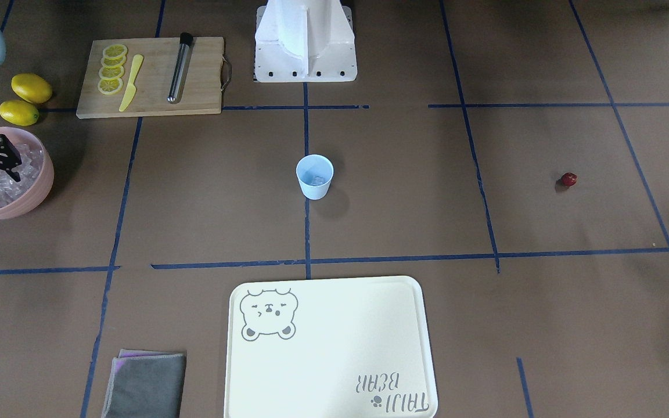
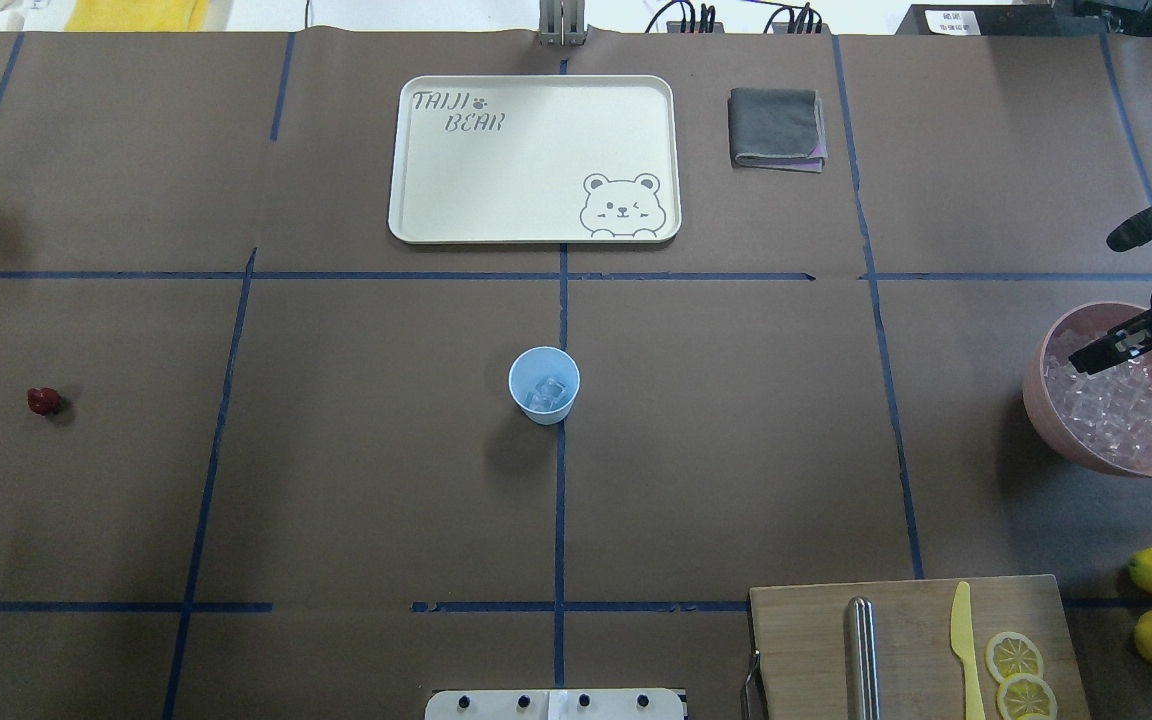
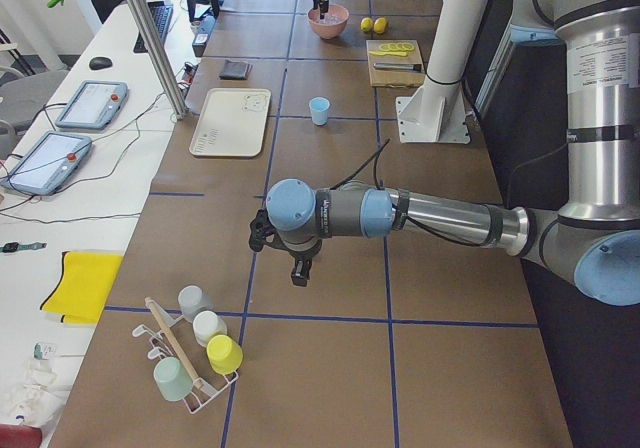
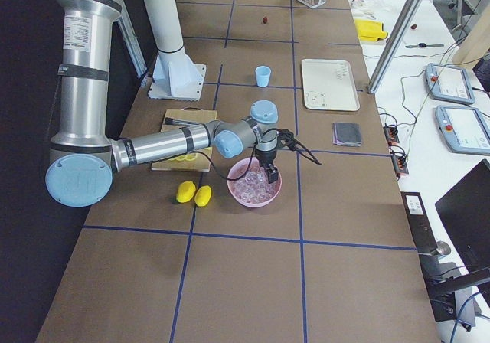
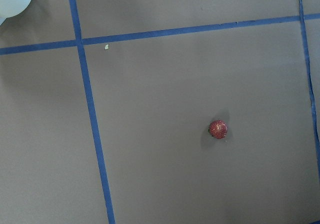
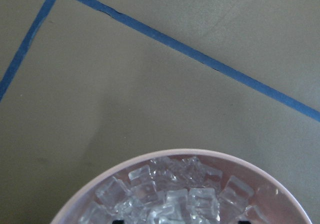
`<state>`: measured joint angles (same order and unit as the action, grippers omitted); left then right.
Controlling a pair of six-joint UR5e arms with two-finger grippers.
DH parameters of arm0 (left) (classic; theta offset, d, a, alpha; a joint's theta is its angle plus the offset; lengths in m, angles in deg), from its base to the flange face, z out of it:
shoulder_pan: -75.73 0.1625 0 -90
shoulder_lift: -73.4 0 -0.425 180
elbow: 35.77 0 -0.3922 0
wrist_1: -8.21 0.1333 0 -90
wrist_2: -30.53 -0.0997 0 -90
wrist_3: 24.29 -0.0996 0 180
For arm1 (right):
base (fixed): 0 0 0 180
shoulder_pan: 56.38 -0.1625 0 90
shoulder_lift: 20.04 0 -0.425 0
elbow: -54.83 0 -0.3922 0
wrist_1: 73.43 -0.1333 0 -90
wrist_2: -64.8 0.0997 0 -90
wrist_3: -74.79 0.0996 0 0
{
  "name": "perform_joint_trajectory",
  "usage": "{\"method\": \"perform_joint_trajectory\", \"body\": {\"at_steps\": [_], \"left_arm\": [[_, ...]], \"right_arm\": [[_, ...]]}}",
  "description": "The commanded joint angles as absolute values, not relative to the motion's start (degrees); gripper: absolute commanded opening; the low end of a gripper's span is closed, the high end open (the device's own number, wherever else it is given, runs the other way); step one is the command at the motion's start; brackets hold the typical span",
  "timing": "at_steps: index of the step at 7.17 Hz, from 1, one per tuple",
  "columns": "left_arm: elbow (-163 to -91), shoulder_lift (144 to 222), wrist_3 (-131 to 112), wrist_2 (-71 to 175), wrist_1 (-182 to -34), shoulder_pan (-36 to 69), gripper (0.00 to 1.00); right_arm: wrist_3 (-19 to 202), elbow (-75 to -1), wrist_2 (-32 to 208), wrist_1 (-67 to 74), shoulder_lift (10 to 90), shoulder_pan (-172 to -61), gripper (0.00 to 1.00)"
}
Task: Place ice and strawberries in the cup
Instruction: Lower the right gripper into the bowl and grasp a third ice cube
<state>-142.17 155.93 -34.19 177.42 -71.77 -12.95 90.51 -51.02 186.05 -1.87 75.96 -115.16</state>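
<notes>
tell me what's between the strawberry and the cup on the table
Nothing stands there. In the overhead view the stretch from the strawberry to the cup is bare brown table, crossed only by a blue tape line.

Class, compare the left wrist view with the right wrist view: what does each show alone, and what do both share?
Only the left wrist view shows the strawberry, lying alone on the table. Only the right wrist view shows the pink bowl heaped with ice. Both show the brown table crossed by blue tape lines.
</notes>
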Motion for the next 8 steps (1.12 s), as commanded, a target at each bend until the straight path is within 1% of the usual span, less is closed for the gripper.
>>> {"method": "perform_joint_trajectory", "body": {"at_steps": [1, 2, 4, 5, 8], "left_arm": [[-142.29, 155.93, -34.14, 177.49, -71.77, -12.95, 1.0], [-142.29, 155.93, -34.14, 177.4, -71.77, -12.95, 1.0], [-142.29, 155.93, -34.22, 177.49, -71.77, -12.95, 1.0], [-142.29, 155.93, -34.22, 177.4, -71.77, -12.95, 1.0], [-142.38, 155.93, -34.22, 177.4, -71.77, -12.95, 1.0]], "right_arm": [[90.35, -50.91, 187.14, -1.88, 76.29, -114.83, 0.76], [90.35, -50.91, 187.15, -1.8, 76.38, -114.57, 0.74], [90.44, -50.91, 187.15, -1.71, 76.47, -114.56, 0.6], [90.35, -50.82, 187.15, -1.62, 76.47, -114.56, 0.58], [90.44, -50.47, 187.15, -1.44, 76.56, -114.48, 0.58]]}}
